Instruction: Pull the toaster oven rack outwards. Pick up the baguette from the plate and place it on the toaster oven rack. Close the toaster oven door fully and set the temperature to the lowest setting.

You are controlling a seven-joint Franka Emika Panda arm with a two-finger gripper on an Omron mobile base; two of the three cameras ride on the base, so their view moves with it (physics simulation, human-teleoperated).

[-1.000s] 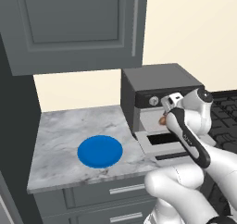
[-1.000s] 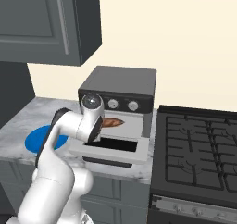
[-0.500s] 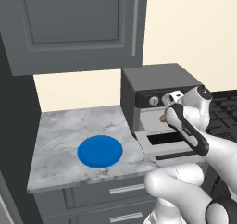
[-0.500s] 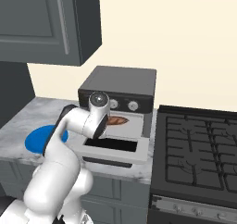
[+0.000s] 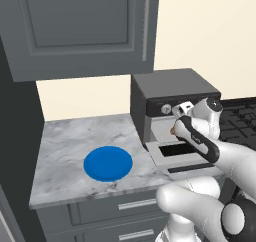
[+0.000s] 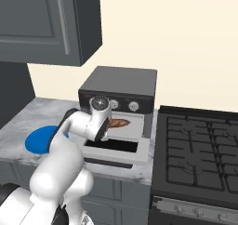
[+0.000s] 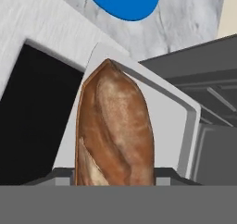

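I see the baguette [image 7: 114, 130] held in my gripper at the toaster oven rack [image 7: 178, 121], rack pulled out over the dropped toaster oven door [image 6: 116, 147]. My hand [image 5: 181, 120] is right at the oven mouth; it's gripping the baguette. Plate [image 5: 108, 163] sits bare near counter [image 5: 65, 151] front edge.

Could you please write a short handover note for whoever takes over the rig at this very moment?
Claw: at the oven mouth, closed on the baguette.
Things: door folded down, rack pulled out under the loaf, plate bare on the counter.
Done: rack out, baguette lifted.
Left: release it on the rack, shut the door, turn the temperature knob to lowest.
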